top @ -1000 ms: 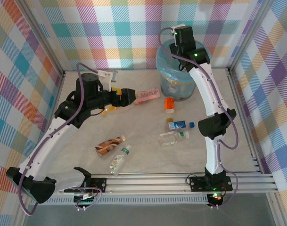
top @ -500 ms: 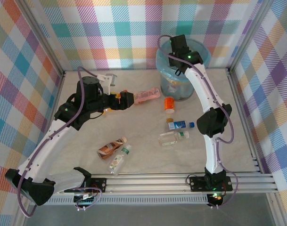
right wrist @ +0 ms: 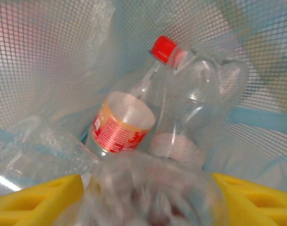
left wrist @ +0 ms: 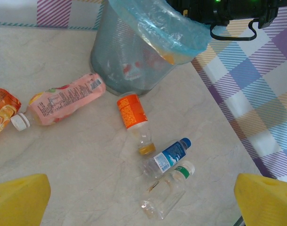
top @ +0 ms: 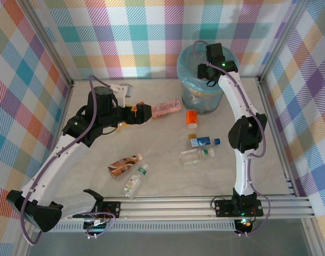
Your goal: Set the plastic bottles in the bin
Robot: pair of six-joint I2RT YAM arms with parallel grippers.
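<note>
Pale marbled tabletop [top: 167,181], plaid walls [top: 125,42]

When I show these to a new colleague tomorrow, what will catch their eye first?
The blue-bagged bin at the far edge of the table, the right arm bent over it; inside lies a red-capped bottle, and a blurred bottle sits between the yellow fingers of the right gripper. Then the bottles scattered on the table: a pink bottle beside the bin, an orange bottle nearby.
</note>
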